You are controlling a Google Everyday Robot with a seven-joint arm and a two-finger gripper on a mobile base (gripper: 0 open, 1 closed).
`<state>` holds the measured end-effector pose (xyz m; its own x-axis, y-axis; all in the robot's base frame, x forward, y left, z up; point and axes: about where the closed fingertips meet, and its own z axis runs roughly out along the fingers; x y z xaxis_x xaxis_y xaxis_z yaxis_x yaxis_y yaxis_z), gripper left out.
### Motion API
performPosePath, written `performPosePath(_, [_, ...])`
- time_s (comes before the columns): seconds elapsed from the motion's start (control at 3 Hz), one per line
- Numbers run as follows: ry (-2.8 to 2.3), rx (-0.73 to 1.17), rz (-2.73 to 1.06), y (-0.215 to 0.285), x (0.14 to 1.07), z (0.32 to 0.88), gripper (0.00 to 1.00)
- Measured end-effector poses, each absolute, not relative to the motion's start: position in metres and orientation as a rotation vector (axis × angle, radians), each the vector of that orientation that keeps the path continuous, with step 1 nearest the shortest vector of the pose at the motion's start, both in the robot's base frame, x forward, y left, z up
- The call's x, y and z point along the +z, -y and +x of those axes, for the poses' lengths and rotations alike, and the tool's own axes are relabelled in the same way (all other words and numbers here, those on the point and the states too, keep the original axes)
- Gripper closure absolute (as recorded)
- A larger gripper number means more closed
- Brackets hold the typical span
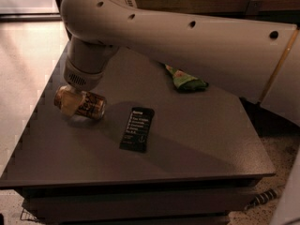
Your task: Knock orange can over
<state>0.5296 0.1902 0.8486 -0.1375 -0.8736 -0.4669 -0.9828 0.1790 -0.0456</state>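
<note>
The orange can [92, 106] lies on its side at the left of the grey table [201, 139], with its top end pointing left. My gripper [70, 102] hangs from the big white arm directly over the can's left end. A pale finger [69, 105] crosses the can, so the gripper is still shut on it. The can's left end is partly hidden behind that finger.
A black bar [137, 129] lies flat just right of the can, near the table's middle. A green snack bag [185, 80] lies at the back, partly hidden by the arm [187, 41]. The table's left edge is close to the can.
</note>
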Motion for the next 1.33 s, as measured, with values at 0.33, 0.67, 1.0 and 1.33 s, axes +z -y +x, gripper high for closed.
performPosePath(0.33, [-2.089, 0.402, -1.871, -0.2175, 0.8267, 0.5217, 0.83])
performPosePath(0.67, [-2.093, 0.407, -1.891, -0.2213, 0.8248, 0.5199, 0.51])
performPosePath(1.0, [-2.093, 0.407, -1.891, -0.2213, 0.8248, 0.5199, 0.29])
performPosePath(1.33, [-2.091, 0.407, -1.894, -0.222, 0.8245, 0.5189, 0.05])
